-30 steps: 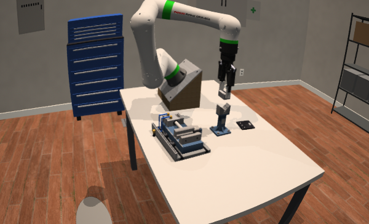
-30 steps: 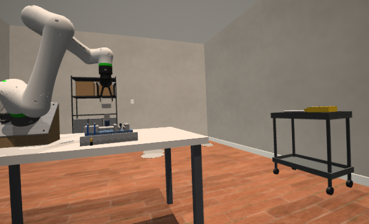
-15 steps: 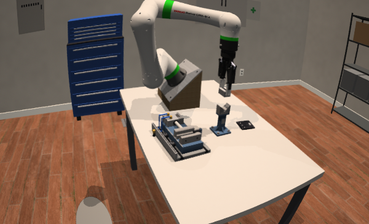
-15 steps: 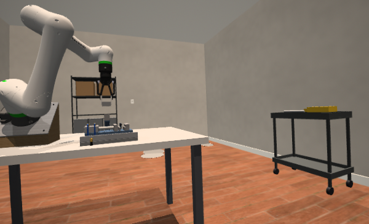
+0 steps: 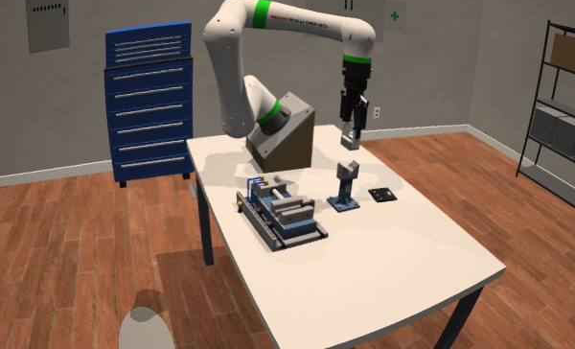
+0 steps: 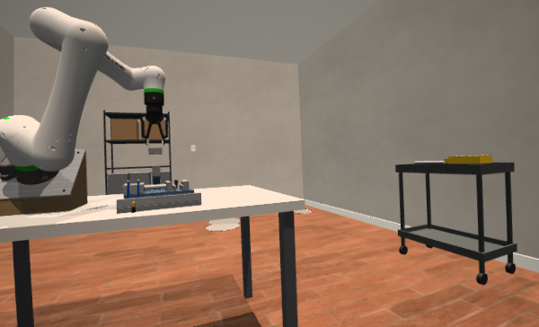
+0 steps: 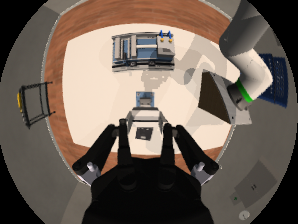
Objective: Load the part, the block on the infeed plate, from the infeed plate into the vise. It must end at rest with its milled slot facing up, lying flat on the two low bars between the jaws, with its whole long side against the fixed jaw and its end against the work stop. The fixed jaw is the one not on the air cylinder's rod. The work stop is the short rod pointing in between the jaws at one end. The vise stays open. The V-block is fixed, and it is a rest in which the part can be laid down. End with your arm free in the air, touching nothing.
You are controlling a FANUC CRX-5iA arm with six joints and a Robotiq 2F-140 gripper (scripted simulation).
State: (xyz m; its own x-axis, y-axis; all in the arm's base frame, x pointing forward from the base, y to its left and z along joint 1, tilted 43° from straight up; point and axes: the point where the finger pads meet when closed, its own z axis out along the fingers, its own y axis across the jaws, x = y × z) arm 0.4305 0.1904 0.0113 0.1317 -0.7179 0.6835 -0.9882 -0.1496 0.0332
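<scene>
My gripper [image 5: 350, 136] is shut on the part [image 5: 349, 141], a small grey block, and holds it in the air above the V-block [image 5: 347, 173]. The part hangs well clear of the V-block's top. In the exterior view the gripper [image 6: 154, 144] holds the part [image 6: 154, 149] high over the table. In the wrist view the part [image 7: 144, 125] sits between my fingers, with the V-block [image 7: 144, 100] right below it. The vise [image 5: 282, 212] stands open to the left of the V-block, and it also shows in the wrist view [image 7: 143, 48]. The dark infeed plate [image 5: 382, 195] lies bare to the right of the V-block.
The arm's wedge base [image 5: 283, 137] stands at the table's back. A blue tool cabinet [image 5: 149, 101] is behind the table on the left. A black shelf rack [image 5: 551, 108] stands at the right wall. A black cart [image 6: 455, 209] stands off to the side.
</scene>
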